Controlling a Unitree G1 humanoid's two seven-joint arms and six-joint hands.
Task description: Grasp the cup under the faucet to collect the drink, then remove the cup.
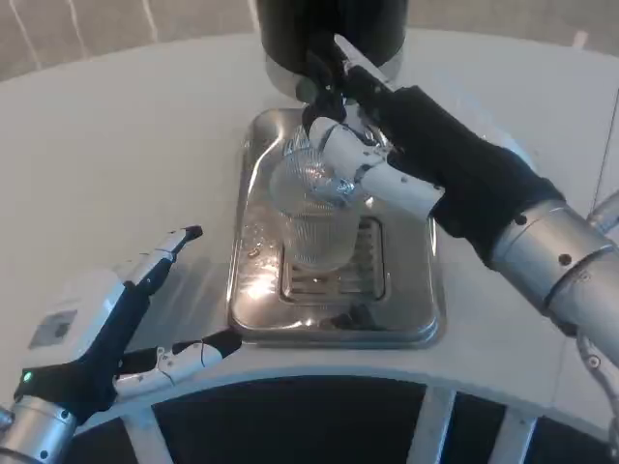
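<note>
R hand (372,159) at faucet above cup (314,217) on tray (416,309); L hand (116,329) open.

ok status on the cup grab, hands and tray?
Right hand is at the faucet, above the clear cup. Left hand open, above the table beside the metal drip tray. Nothing blocking the cup.

Curved white table (116,145) with a dark gap below its near edge; pale grey-beige floor (77,29) beyond.
</note>
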